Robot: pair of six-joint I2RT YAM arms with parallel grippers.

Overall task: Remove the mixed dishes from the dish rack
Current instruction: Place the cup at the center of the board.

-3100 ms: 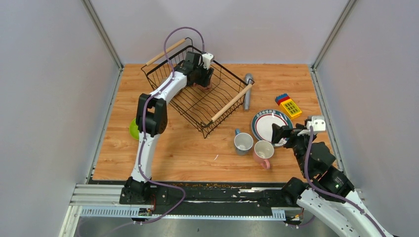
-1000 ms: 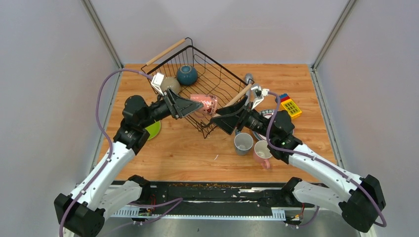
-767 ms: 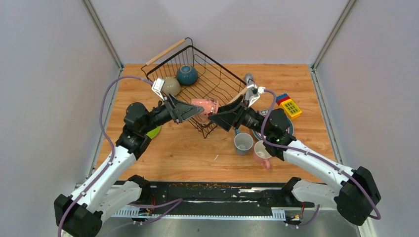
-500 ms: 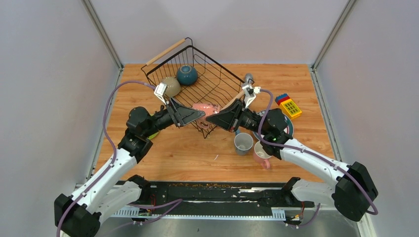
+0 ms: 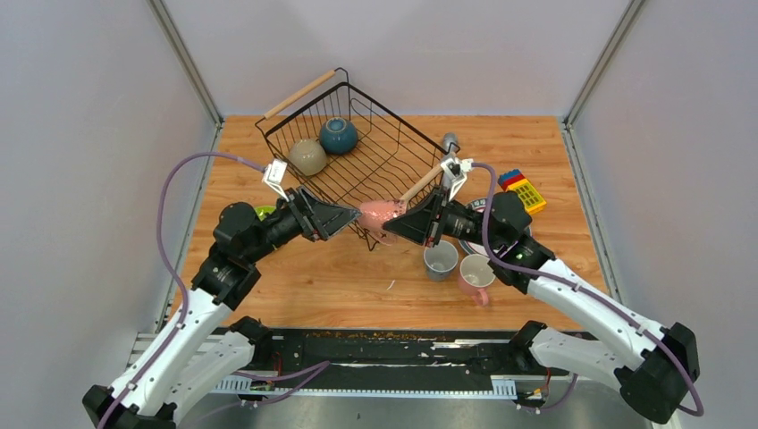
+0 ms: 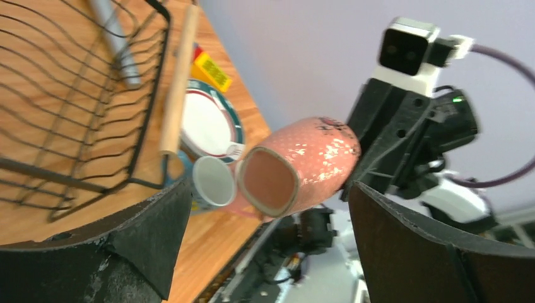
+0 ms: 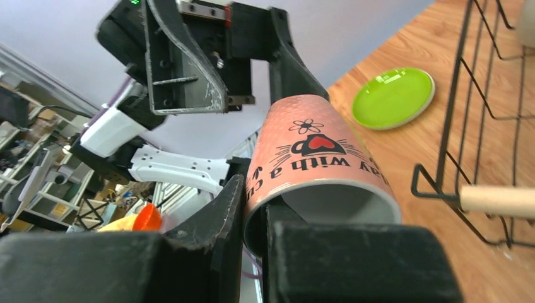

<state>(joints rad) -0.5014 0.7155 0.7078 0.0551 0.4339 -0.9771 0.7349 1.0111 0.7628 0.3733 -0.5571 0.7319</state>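
Nearest the arm bases, a glossy blue-grey mug [image 5: 440, 259] and a plain pink mug [image 5: 476, 272] stand upright, side by side on the wood-grain table [image 5: 313, 286]. Just beyond, a speckled pink mug [image 5: 374, 214] with black lettering and a red heart is held on its side in the air above the rack's near corner. The right gripper [image 5: 393, 219] pinches its rim wall, one finger inside the mouth. The left gripper [image 5: 349, 215] stands spread wide around the mug's base, clear of it. A white plate [image 6: 208, 123] with a teal-red patterned rim and a lime-green plate [image 7: 392, 98] lie flat on the table. Farther back, the black wire dish rack [image 5: 366, 170], with pale wooden rod handles, holds a rounded beige bowl [image 5: 307, 156] and teal bowl [image 5: 339, 136]
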